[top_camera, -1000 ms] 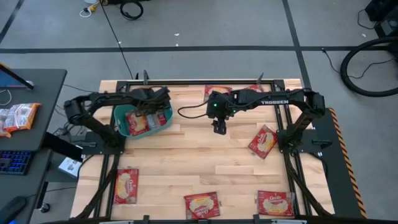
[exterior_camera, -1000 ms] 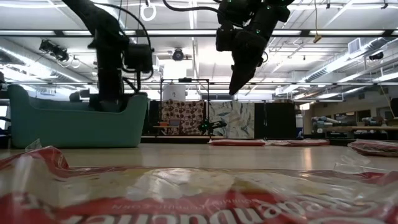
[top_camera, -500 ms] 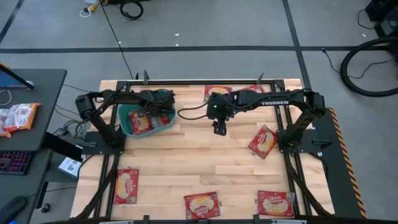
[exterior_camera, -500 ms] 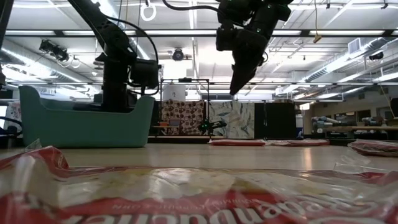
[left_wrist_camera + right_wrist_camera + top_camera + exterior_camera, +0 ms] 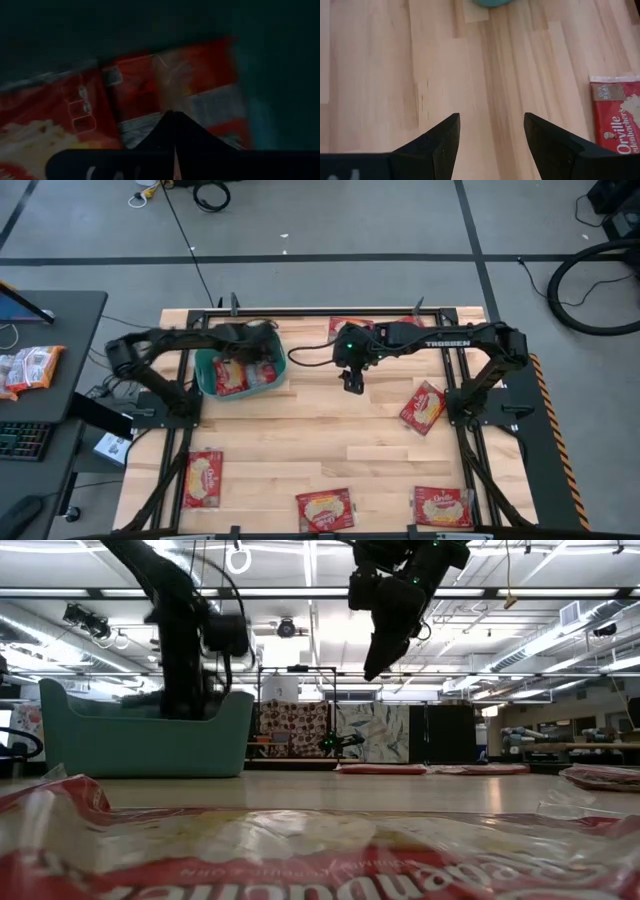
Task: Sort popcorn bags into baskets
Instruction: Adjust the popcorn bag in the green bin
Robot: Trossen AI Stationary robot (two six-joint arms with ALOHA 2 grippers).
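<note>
The teal basket (image 5: 208, 376) stands at the table's far left and holds red popcorn bags (image 5: 230, 376). My left gripper (image 5: 262, 368) reaches down into the basket. In the left wrist view its fingers (image 5: 172, 120) are shut to a point just over the bags (image 5: 150, 85). The basket's wall (image 5: 140, 745) hides it in the low view. My right gripper (image 5: 351, 384) hangs open above bare wood in mid-table (image 5: 490, 135) and holds nothing. More bags lie flat on the table: one (image 5: 422, 406) at the right, and others (image 5: 204, 477), (image 5: 324, 508), (image 5: 443, 505) along the near edge. My left gripper's shut fingertips (image 5: 172, 116) point down at the bags lying in the basket. Nothing shows between the fingers. I cannot tell whether the tips touch the bags or the basket's wall.
Two more bags (image 5: 350, 327), (image 5: 410, 322) lie at the far edge under the right arm. One bag (image 5: 300, 850) lies right in front of the low camera. A desk at the left holds white-and-orange packets (image 5: 30, 368). Bare wood lies in mid-table.
My left gripper, down inside the basket, has shut in the last half second. The basket has slid a little toward the table's right and turned slightly, staying on the table. My right gripper has stayed open.
</note>
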